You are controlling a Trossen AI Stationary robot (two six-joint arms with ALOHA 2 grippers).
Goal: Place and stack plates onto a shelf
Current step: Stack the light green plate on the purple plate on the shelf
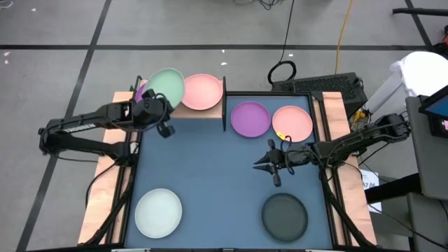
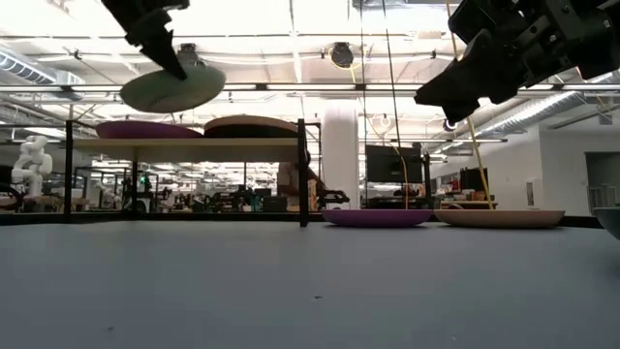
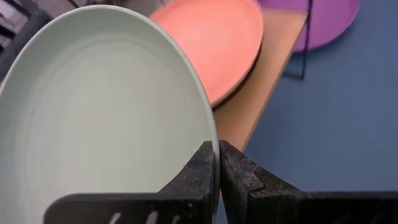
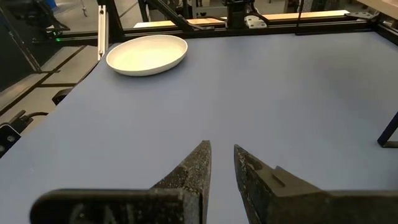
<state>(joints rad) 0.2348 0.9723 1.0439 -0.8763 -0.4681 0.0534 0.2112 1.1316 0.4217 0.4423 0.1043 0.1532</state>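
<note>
The left hand [image 1: 155,105] is gripping the rim of the green plate [image 1: 166,85], holding it tilted in the air above the shelf [image 1: 187,110]. Under it a purple plate [image 2: 145,129] is lying on the shelf, with a pink plate [image 1: 202,91] beside it. The right hand [image 1: 268,164] is hovering over the desk [image 1: 210,182], empty, its fingers nearly together. Another purple plate [image 1: 250,118] and pink plate [image 1: 292,123], a whitish plate [image 1: 158,213] and a black plate [image 1: 285,215] are waiting on the desk. Risk, as I judge it: the grip is only on the edge, so the tilted plate could slip, or land off-centre, strike the neighbouring pink plate and slide off the shelf.
</note>
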